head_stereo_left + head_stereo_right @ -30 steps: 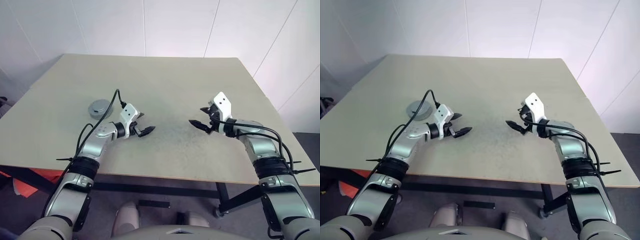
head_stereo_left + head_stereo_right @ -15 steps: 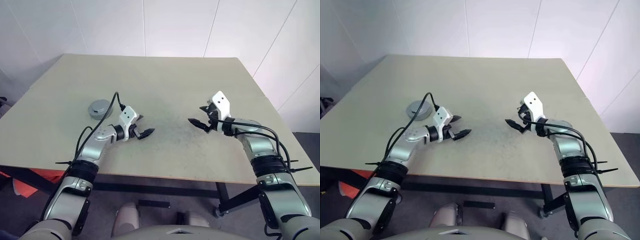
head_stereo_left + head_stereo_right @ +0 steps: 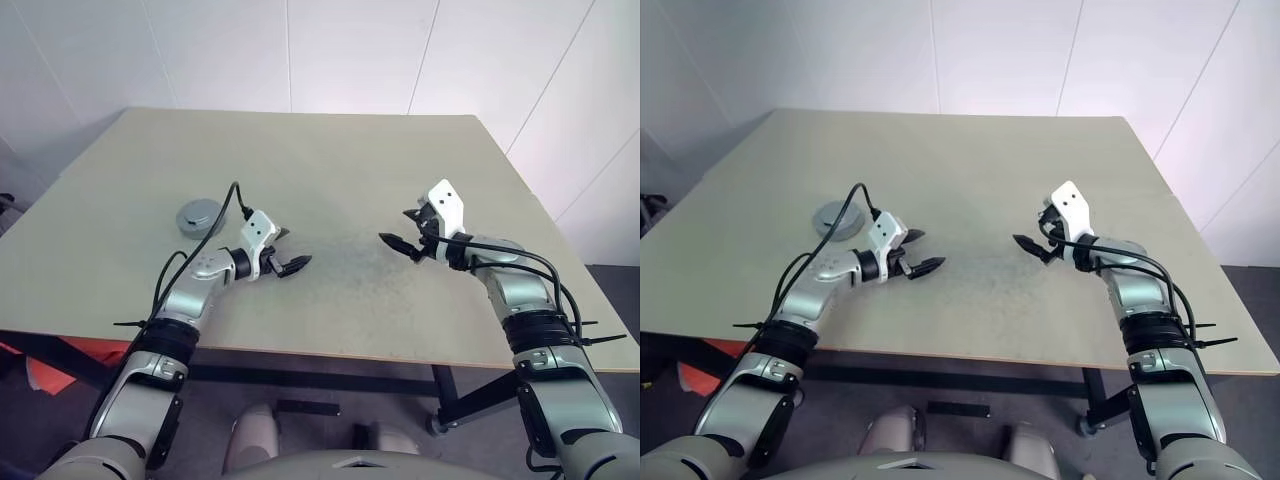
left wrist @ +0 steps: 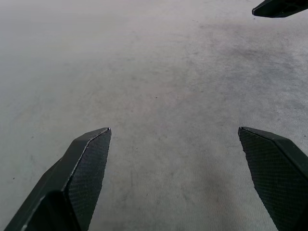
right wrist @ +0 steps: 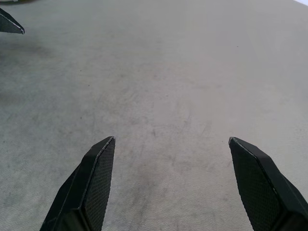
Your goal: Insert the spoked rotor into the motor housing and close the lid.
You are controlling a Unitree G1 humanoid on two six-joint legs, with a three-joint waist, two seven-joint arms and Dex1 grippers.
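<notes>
Step in hand: judged as finished or nearly so; only one round grey part [image 3: 200,214] seen on the counter [image 3: 330,160], capped by a pale disc with a raised centre, read as the lid seated on the motor housing.
Motor housing: sat on the left side of the counter, behind and outboard of the left arm, partly crossed by that arm's black cable; windings hidden, too small to confirm the seating.
Spoked rotor: not picked out loose anywhere on the counter; presumably inside the housing, though not verifiable.
Left claw [image 3: 288,262]: spread wide, nothing between the fingers; hovered low over bare counter, pointed toward the middle, well apart from the housing.
Right claw [image 3: 403,240]: likewise spread wide and empty, aimed inward at the left one across a bare patch of counter.
Wrist views: bare, scuffed surface between each pair of fingertips [image 4: 91,144]; tip of the opposite claw at a corner.
Next move: judged to call for a check that the lid sat flush; otherwise a reach back and left to press it down.
</notes>
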